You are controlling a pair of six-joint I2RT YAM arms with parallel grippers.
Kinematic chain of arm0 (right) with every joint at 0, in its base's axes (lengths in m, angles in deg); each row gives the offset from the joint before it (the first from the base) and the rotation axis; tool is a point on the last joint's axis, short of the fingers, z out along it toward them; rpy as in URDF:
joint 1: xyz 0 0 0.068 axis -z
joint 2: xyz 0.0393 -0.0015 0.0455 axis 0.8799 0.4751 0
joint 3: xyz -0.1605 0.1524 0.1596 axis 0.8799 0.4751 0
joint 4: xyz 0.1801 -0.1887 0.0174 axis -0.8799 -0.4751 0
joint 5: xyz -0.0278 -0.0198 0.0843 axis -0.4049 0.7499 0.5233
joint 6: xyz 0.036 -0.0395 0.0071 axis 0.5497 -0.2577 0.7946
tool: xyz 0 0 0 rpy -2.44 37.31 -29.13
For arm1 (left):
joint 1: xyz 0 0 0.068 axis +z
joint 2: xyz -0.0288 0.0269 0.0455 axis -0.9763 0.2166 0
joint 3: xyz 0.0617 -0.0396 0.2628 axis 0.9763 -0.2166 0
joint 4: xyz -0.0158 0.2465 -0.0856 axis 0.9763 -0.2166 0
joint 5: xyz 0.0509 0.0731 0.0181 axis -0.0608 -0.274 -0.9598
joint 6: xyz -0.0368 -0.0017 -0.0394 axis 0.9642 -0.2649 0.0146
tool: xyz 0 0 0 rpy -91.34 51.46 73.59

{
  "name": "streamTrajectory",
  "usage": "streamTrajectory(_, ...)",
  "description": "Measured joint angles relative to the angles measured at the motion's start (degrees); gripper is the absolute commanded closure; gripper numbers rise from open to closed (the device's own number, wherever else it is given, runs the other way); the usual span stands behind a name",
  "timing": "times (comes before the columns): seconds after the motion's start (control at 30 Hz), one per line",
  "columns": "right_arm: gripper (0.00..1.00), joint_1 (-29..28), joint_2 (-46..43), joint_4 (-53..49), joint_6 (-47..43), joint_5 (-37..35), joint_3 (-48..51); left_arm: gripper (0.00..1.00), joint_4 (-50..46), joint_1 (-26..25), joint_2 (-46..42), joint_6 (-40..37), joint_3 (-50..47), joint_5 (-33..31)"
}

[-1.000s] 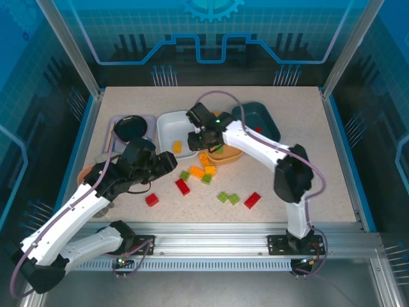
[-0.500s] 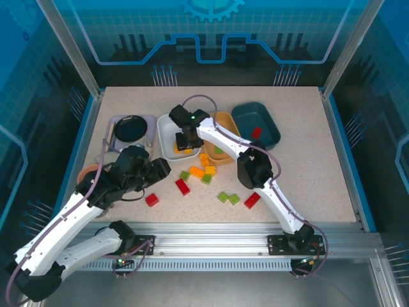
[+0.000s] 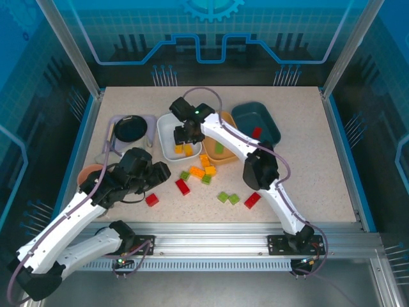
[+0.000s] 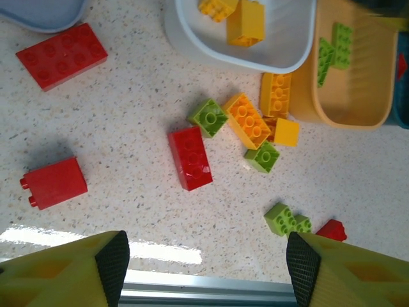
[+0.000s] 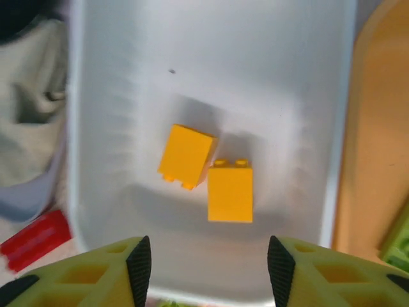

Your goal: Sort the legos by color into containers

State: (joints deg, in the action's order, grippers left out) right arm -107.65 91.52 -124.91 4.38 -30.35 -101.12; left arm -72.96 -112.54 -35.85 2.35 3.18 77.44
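From above, the right arm (image 3: 223, 134) crosses the white tray (image 3: 167, 128) and the orange tray (image 3: 233, 155), hiding part of each floor, and the left arm (image 3: 121, 182) covers most of a pinkish cup (image 3: 88, 171). In the left wrist view both trays are cut off by the top edge, a lavender tray (image 4: 38, 9) shows just a corner, and a red brick (image 4: 332, 229) is half covered by one finger (image 4: 358, 275) of the left gripper (image 4: 208, 259). In the right wrist view a blurred grey shape (image 5: 32, 128) beside the white tray may be a cloth, a green brick (image 5: 399, 246) is cut by the right edge, and a long red brick (image 5: 35, 240) at lower left is smeared
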Motion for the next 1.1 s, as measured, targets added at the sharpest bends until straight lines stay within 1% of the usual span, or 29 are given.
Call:
streamTrajectory(0.13, 0.49, -2.4, -16.8, 6.9, -3.7, -0.9, 18.1, 0.34, -1.1, 0.0, 0.9, 1.3, 0.0, 1.1)
streamTrajectory(0.2, 0.48, -3.4, -24.7, 9.9, -4.5, -0.9, 27.7, 0.35, -0.3, 0.0, 1.6, 1.4, -0.1, 3.0)
streamTrajectory(0.3, 0.47, -3.5, -35.4, 12.2, -4.9, -0.9, 42.5, 0.37, 3.5, 0.0, 4.7, 1.4, -1.2, 7.9)
streamTrajectory(0.4, 0.45, -3.1, -44.9, 13.0, -5.0, -0.5, 56.0, 0.37, 7.8, -1.4, 11.6, 0.8, -1.6, 12.1)
streamTrajectory(0.47, 0.43, -2.3, -51.4, 12.5, -4.5, 1.0, 63.9, 0.37, 10.6, -3.9, 17.3, -0.7, -1.4, 13.9)
streamTrajectory(0.53, 0.42, -1.0, -57.0, 11.4, -3.7, 2.2, 69.1, 0.36, 12.4, -6.6, 22.8, -2.8, -0.3, 15.1)
streamTrajectory(0.67, 0.4, 1.0, -66.2, 7.0, -1.6, 2.6, 73.7, 0.32, 14.8, -11.3, 33.6, -6.4, 4.6, 16.3)
streamTrajectory(0.77, 0.4, 1.5, -71.5, 4.3, -0.1, 2.5, 74.9, 0.29, 16.6, -13.9, 40.2, -7.6, 8.2, 16.7)
streamTrajectory(0.83, 0.4, 1.9, -74.5, 2.7, 1.0, 2.1, 75.4, 0.28, 17.1, -14.9, 44.1, -7.6, 10.4, 16.8)
streamTrajectory(0.93, 0.4, 2.3, -77.7, 0.6, 2.6, 1.8, 76.0, 0.28, 17.4, -15.4, 49.3, -5.2, 13.6, 17.0)
streamTrajectory(1.1, 0.4, 2.4, -80.4, -1.7, 4.4, 1.6, 76.4, 0.28, 15.4, -15.4, 57.5, 3.4, 20.5, 18.6)
